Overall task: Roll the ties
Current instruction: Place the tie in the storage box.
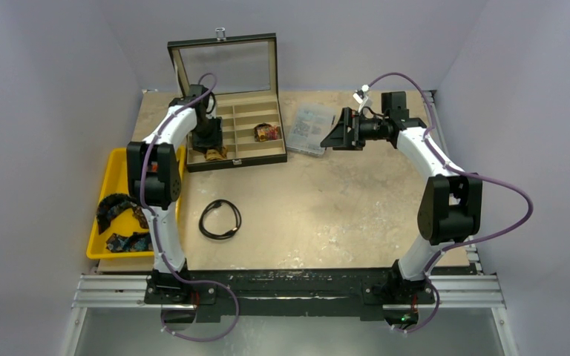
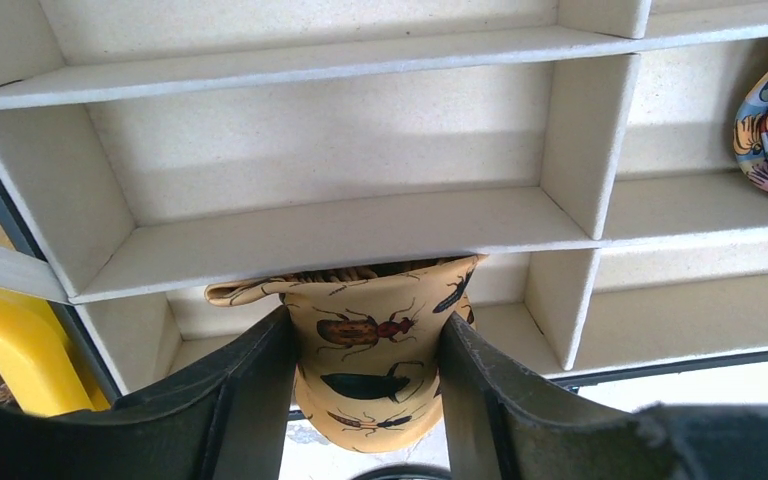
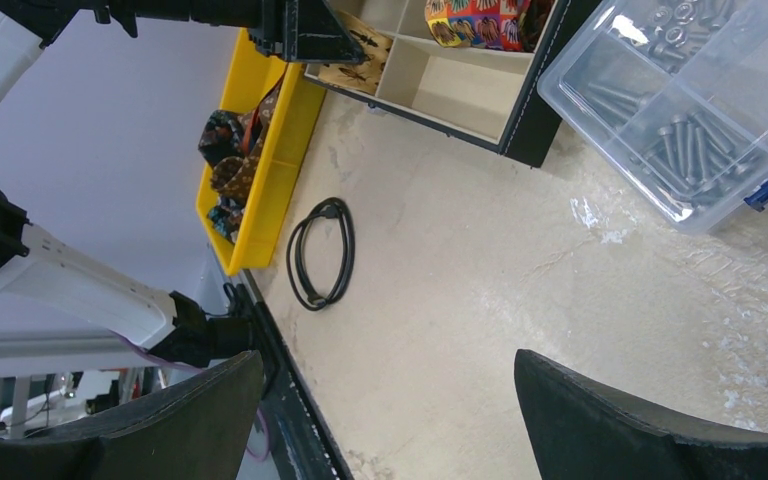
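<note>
The left gripper [image 2: 363,322] had its two fingers squeezed on the sides of a rolled-up gold tie [image 2: 372,390] (the one with beetles printed on it). The roll sat in the near left slot of the open case [image 1: 246,157], which stood by the far edge of the table, toward the left corner. A little flap of the tie stuck out at one side of the roll.

The tie looked soft, light and a bit slippery. I think the roll could spring open if it was let go too fast. The best place to hold it seemed to be across the sides, as here, so the layers stayed pressed together.

Another rolled tie, the bright tie [image 1: 267,132], lay in a slot further right. More dark ties [image 1: 119,211] lay bunched in the yellow tray [image 1: 116,167] at the left edge, not rolled yet. A black cable loop [image 1: 220,219] lay toward the near edge.

The right gripper [image 3: 388,362] was wide open and held nothing. It hung near the far right corner, beside a clear plastic box [image 1: 310,127] of bolts.
</note>
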Controlling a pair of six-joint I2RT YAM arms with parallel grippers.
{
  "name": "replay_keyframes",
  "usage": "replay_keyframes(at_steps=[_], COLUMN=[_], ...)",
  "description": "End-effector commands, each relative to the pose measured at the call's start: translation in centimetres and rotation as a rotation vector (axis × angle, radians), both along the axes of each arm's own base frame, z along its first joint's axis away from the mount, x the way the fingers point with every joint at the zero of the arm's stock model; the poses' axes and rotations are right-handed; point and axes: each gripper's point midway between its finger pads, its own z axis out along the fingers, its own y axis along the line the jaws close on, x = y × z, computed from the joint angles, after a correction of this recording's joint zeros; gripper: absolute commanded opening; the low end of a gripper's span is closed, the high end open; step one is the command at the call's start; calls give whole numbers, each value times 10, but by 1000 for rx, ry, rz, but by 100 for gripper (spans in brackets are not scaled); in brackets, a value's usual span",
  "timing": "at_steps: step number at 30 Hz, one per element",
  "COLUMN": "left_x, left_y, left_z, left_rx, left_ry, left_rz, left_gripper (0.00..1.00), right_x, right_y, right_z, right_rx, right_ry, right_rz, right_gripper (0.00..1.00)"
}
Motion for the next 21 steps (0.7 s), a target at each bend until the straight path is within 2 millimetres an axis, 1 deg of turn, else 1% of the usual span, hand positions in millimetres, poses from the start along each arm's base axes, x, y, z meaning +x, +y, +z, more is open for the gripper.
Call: replay_keyframes(at_steps=[1, 5, 6, 7, 8, 9, 10, 13, 15, 18, 21], left_x=[-18, -17, -18, -16, -13, -10, -6, 4, 6, 8, 12], left_y=[-5, -5, -6, -6, -6, -6, -6, -3, -2, 0, 2], left_z=[-13, -13, -12, -10, -5, 1, 8, 29, 41, 65, 97], left_rx=[-10, -12, -14, -16, -17, -16, -15, -1, 9, 18, 43], left_ry=[70, 78, 88, 84, 63, 37, 4, -70, -93, -144, -225], left_rz=[18, 20, 20, 18, 17, 19, 17, 10, 4, -7, -29], left_gripper=[47, 48, 49, 53, 59, 67, 73, 81, 88, 92, 95], right_x=[8, 9, 8, 8, 8, 7, 7, 5, 5, 6, 8], right_y=[0, 0, 0, 0, 0, 0, -1, 0, 0, -1, -1], right_z=[8, 8, 8, 8, 9, 10, 10, 12, 14, 20, 26], right_rx=[0, -1, -2, -3, -4, -7, -9, -8, -8, -8, -15], right_ry=[-42, -41, -42, -44, -46, -50, -52, -60, -68, -91, -118], right_rz=[9, 10, 11, 13, 14, 16, 15, 20, 21, 24, 25], right_gripper=[98, 98, 98, 98, 98, 98, 98, 98, 98, 98, 98])
